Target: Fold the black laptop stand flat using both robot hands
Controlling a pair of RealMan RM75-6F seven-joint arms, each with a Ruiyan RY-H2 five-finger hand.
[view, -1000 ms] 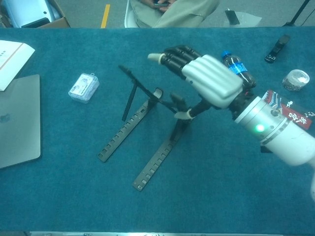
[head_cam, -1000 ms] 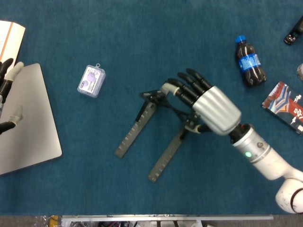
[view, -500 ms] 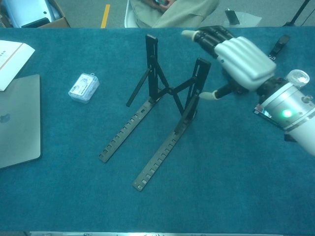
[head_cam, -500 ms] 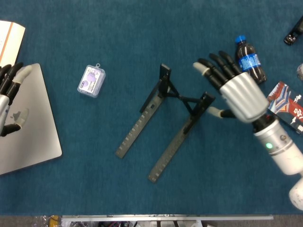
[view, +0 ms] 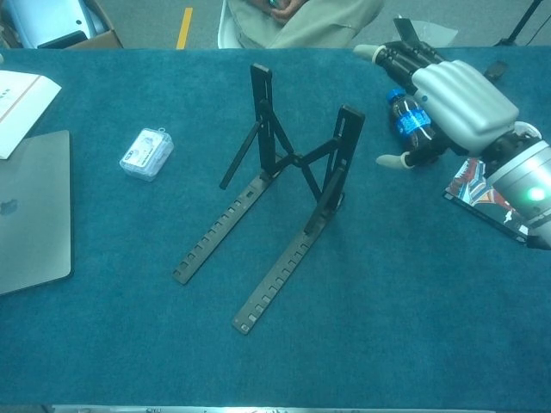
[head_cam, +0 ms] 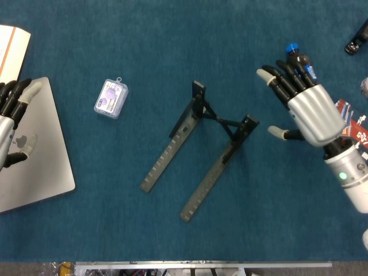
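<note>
The black laptop stand (head_cam: 198, 150) (view: 284, 198) sits mid-table with its two notched rails flat on the cloth and its rear uprights raised, joined by a crossed brace. My right hand (head_cam: 302, 106) (view: 448, 95) hovers to the right of the stand, fingers spread, holding nothing and not touching it. My left hand (head_cam: 12, 118) shows only at the far left edge of the head view, above the grey laptop (head_cam: 31, 149), fingers apart and empty.
A small clear plastic case (head_cam: 111, 98) (view: 146, 153) lies left of the stand. A cola bottle (view: 411, 123) lies just behind my right hand. A red packet (view: 486, 200), a small clear round tub and papers (view: 21, 96) sit near the edges.
My right hand let go of the stand and drew back to the right. The stand's uprights, pressed down a second ago, now stand raised. The left hand shifted slightly.
</note>
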